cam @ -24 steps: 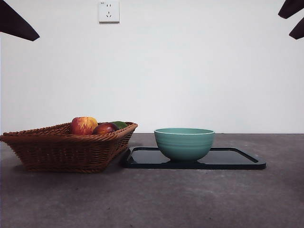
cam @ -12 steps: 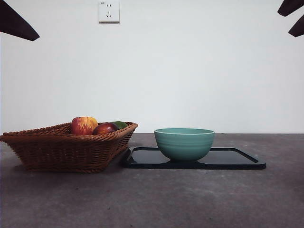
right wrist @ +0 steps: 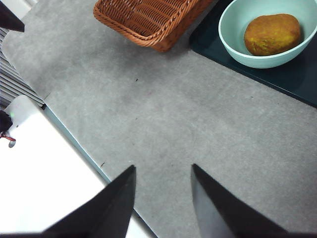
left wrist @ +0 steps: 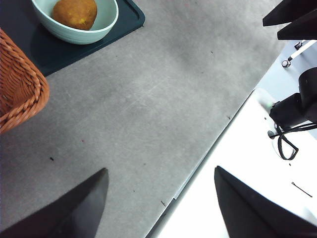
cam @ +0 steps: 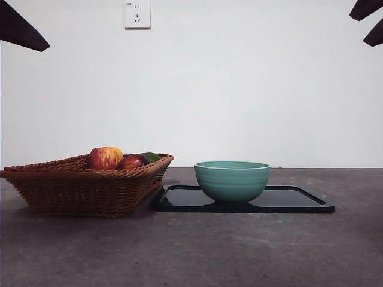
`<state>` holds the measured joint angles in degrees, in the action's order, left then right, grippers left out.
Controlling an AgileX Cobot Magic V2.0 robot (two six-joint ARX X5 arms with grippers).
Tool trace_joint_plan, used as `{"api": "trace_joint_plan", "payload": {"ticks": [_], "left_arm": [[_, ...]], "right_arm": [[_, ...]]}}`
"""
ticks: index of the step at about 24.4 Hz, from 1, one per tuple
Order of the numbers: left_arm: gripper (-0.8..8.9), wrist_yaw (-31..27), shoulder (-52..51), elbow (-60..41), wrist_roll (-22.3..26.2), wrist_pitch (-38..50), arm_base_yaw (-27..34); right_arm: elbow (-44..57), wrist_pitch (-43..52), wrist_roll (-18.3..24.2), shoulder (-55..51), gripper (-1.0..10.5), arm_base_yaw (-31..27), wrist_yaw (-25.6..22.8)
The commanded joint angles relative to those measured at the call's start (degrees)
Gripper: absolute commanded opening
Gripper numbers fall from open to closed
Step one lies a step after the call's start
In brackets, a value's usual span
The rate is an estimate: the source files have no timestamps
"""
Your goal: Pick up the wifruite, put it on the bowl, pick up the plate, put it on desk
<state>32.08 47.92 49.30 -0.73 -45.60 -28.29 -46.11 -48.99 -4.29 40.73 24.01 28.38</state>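
**Nothing moved: fruit already bowled, plate untouched**

Nothing is seen to shift over the last second. The wifruite (right wrist: 272, 33) is lodged inside the bowl (cam: 232, 179), which sits on the dark plate (cam: 299, 200). Left gripper (left wrist: 158, 198) and right gripper (right wrist: 162, 191) are held high, jaws spread, empty. Plate to desk (cam: 191, 251) is judged outstanding.

A brown wicker basket (cam: 84, 185) sits with its sloped wall rising to a braided rim. Over that rim show a red-yellow streaked apple (cam: 105, 158), a dark red fruit (cam: 132, 161) touching it, and behind that a sliver of something green (cam: 151, 156), too hidden to name. Just beside the basket lies a flat black rectangular tray (cam: 293, 200) with a raised edge. High on the white wall (cam: 251, 89) is a white power socket (cam: 137, 14).
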Motion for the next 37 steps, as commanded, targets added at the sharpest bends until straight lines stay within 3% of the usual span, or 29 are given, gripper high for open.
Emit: {"api": "trace_joint_plan", "payload": {"ticks": [1,12,20,31,37], "left_arm": [[3.43,0.37,0.33,0.35,0.72,0.59,-0.26],[3.40,0.31,0.98,0.59,-1.66,5.49,-0.28],[3.40,-0.96,9.16,5.57,-2.40,9.51,-0.46],[3.40,-5.51,41.31,34.05,4.94,10.99,-1.40],[3.40,-8.92,56.11,44.26,10.05,11.56,-3.89]], "right_arm": [[-0.55,0.50,0.48,0.35,1.8,0.39,0.15],[-0.55,0.50,0.48,0.35,1.8,0.39,0.15],[-0.55,0.52,0.48,0.35,1.8,0.39,0.15],[-0.55,0.15,0.48,0.33,1.8,0.39,0.20],[-0.55,-2.54,0.48,0.22,1.8,0.39,0.20]]}}
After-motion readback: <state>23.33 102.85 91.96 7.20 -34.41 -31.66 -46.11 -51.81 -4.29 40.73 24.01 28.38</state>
